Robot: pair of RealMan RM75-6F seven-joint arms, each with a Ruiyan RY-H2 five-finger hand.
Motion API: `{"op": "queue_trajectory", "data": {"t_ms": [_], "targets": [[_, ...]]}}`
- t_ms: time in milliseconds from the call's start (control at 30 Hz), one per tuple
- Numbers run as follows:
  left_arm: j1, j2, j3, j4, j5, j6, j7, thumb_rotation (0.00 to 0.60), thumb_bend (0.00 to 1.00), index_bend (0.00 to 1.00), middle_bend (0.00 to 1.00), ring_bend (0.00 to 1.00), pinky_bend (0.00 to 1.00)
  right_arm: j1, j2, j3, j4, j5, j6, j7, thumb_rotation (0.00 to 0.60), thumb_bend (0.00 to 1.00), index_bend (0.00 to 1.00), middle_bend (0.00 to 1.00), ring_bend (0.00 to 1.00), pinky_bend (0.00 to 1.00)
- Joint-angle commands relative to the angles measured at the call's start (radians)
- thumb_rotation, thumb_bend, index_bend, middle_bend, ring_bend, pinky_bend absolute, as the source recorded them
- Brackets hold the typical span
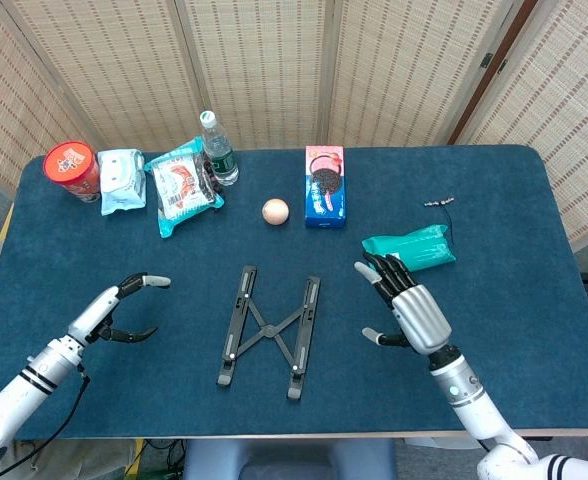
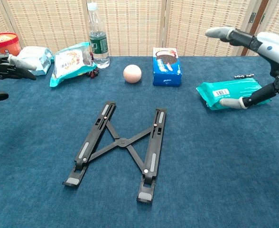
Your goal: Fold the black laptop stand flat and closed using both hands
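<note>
At lower left the left hand [image 1: 122, 308] hovers with fingers spread, holding nothing. The stand [image 1: 269, 331] lies flat at lower centre, its two rails still splayed apart with the crossbars forming an X. Lower right, the right hand [image 1: 410, 313] hangs wide and empty too. If only one hand pushes a rail, I'd expect the stand to skid on the blue cloth table [image 1: 534, 300] rather than close. Snacks line the upper edge, with woven screens [image 1: 274, 60] behind.
</note>
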Motion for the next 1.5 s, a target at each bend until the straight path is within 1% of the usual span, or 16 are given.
{"op": "queue_trajectory", "data": {"t_ms": [33,133,233,367,467,767,1167,1500], "targets": [[0.003,-0.028,-0.041,-0.011,-0.059,-0.035,0.264,0.6,0.26,0.19,0.24,0.12,0.01,0.039,0.011,-0.013,0.04,-0.005,-0.079,-0.08,0.6,0.04,0.0,0.0,0.0,0.0],[0.007,-0.055,-0.052,0.008,-0.074,-0.039,0.393,0.6,0.26,0.17,0.23,0.12,0.01,0.06,-0.012,-0.017,0.068,0.007,-0.122,-0.091,0.6,0.02,0.0,0.0,0.0,0.0],[0.001,-0.083,-0.061,0.037,-0.08,-0.053,0.489,0.6,0.26,0.16,0.23,0.12,0.01,0.071,-0.05,-0.018,0.119,-0.003,-0.124,-0.124,0.6,0.01,0.0,0.0,0.0,0.0],[-0.007,-0.112,-0.075,0.066,-0.083,-0.058,0.564,0.6,0.26,0.16,0.22,0.12,0.01,0.09,-0.108,-0.014,0.192,-0.017,-0.122,-0.158,0.6,0.0,0.0,0.0,0.0,0.0],[-0.008,-0.128,-0.084,0.082,-0.09,-0.06,0.602,0.6,0.26,0.15,0.22,0.12,0.0,0.113,-0.15,-0.011,0.238,-0.012,-0.148,-0.154,0.6,0.0,0.0,0.0,0.0,0.0],[0.011,-0.125,-0.087,0.074,-0.101,-0.053,0.609,0.6,0.26,0.13,0.21,0.12,0.0,0.177,-0.269,0.018,0.404,0.023,-0.21,-0.156,0.6,0.0,0.0,0.0,0.0,0.0],[0.044,-0.1,-0.086,0.05,-0.091,-0.014,0.606,0.6,0.26,0.13,0.21,0.12,0.0,0.266,-0.402,0.061,0.572,0.071,-0.274,-0.145,0.6,0.0,0.0,0.0,0.0,0.0],[0.051,-0.093,-0.088,0.049,-0.087,-0.014,0.6,0.6,0.26,0.13,0.21,0.12,0.0,0.34,-0.496,0.09,0.705,0.093,-0.301,-0.13,0.6,0.0,0.0,0.0,0.0,0.0]]}}
